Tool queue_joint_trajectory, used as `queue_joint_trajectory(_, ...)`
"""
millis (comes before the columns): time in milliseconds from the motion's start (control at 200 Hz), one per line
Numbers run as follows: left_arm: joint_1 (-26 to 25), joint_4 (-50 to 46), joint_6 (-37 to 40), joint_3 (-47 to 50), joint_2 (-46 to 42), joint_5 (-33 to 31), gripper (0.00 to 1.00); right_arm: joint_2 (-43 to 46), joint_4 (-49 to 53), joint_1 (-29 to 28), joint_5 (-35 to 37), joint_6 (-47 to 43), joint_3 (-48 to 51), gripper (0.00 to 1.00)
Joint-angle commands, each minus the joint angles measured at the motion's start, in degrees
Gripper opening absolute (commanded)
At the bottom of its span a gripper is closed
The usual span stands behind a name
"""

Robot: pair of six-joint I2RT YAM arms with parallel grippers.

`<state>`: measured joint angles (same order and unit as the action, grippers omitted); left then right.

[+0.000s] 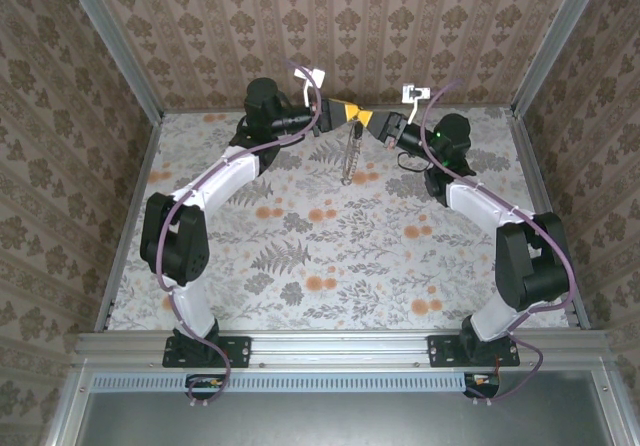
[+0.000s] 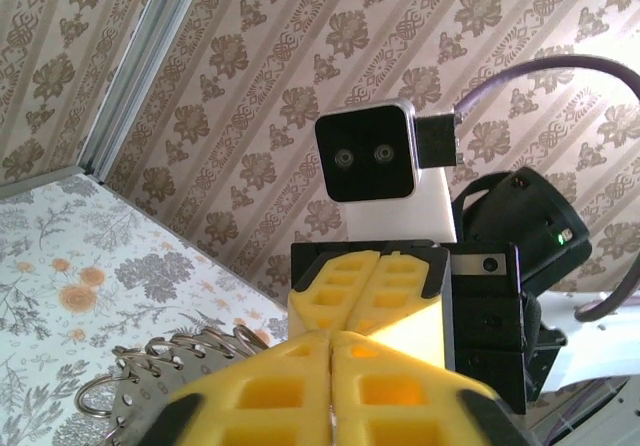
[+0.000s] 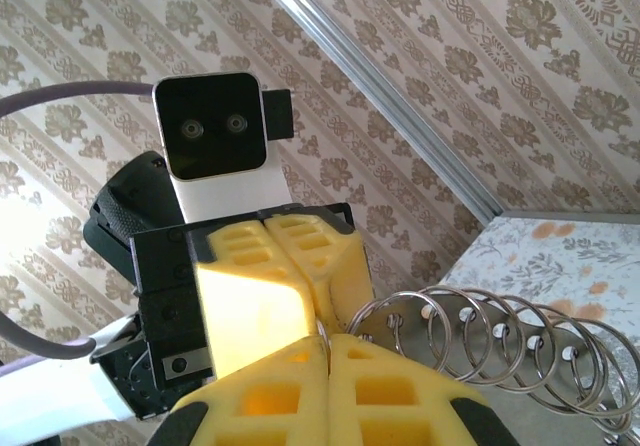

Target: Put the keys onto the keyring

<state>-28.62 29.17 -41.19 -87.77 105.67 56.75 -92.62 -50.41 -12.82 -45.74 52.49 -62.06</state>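
Left gripper [image 2: 330, 356] pads just opening, right gripper's pressed tight, the two tip to tip, up over the far side of the table [image 1: 330, 256]. Keyring [image 3: 478, 338], a grey strap with a row of silver rings, sits just beside the pads and dangles below. Which grip pinches it, can't tell. Risk: one arm tugs or lets go early, and the lot drops or twists. Key: can't make it out. Container-wise, the rings are the only holder; key on them or not, unclear.
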Motion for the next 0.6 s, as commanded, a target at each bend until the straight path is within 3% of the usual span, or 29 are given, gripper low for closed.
queue_joint_trajectory(0, 0.44, 1.70, -0.10, -1.45, -2.83, 1.00, 0.27, 2.25, 8.54, 0.77, -3.90, -7.32, -3.90, 0.00)
queue_joint_trajectory(85, 1.65, 0.02, 1.15, -1.50, -3.73, 0.70, 0.37, 2.12, 15.78, 1.81, -6.99, -12.52, -7.13, 0.00)
queue_joint_trajectory(230, 4.45, -5.90, 5.46, -3.11, -4.93, 2.67, 0.44, 1.58, 33.27, 2.99, -12.12, -25.59, -15.09, 0.00)
queue_joint_trajectory(415, 5.94, -23.51, 18.16, -10.20, -3.98, 8.79, 0.46, -1.41, 59.17, 3.22, -17.11, -44.09, -27.16, 0.00)
queue_joint_trajectory(595, 6.52, -38.58, 28.34, -18.30, -0.25, 15.79, 0.42, -4.78, 67.82, 3.68, -19.57, -49.88, -33.05, 0.00)
